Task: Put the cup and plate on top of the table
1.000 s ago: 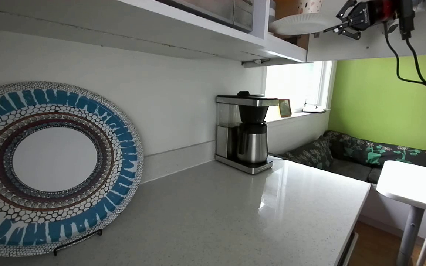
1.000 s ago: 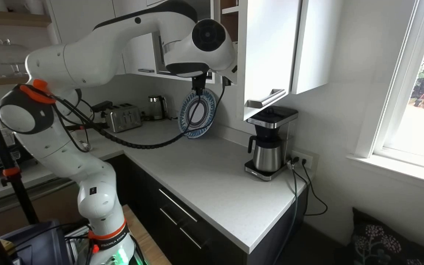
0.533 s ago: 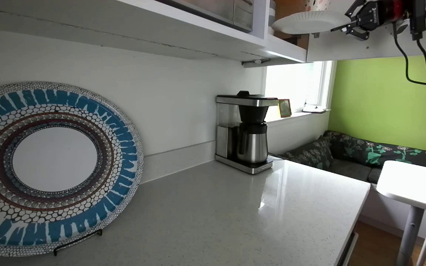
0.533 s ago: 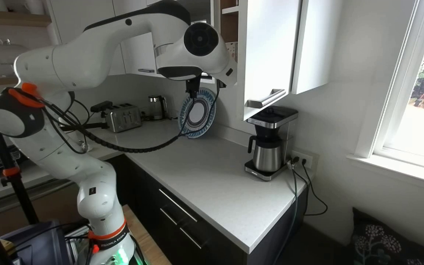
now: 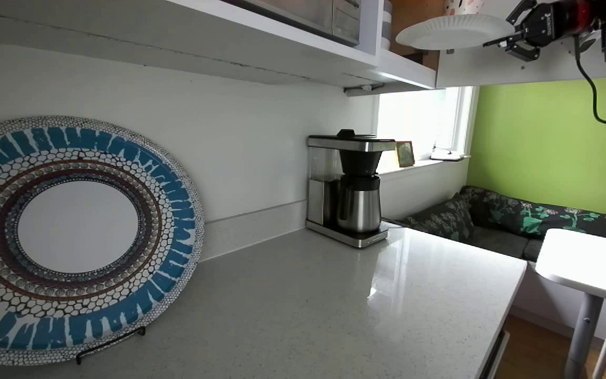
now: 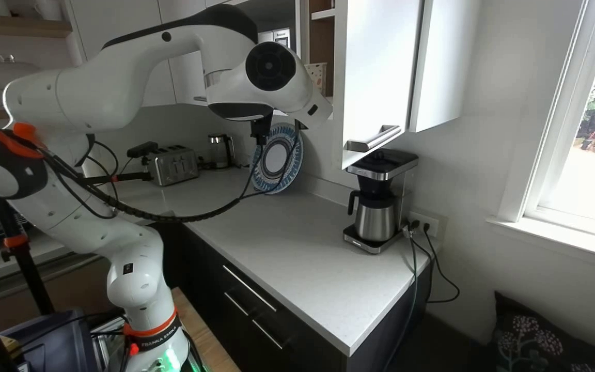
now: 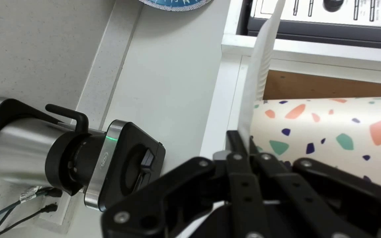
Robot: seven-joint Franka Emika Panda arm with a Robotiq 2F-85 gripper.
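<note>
A bright window [image 5: 413, 117] stands beside a green wall [image 5: 555, 152].

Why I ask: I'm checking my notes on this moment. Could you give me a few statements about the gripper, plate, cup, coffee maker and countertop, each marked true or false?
1. The gripper is shut on the edge of the plate. True.
2. The coffee maker stands on the countertop. True.
3. The plate rests on the countertop. False: the gripper holds it in the air, above that surface.
4. The cup is decorated with coloured patches. True.
5. The cup lies on its side. False: it stands upright on the plate.
</note>
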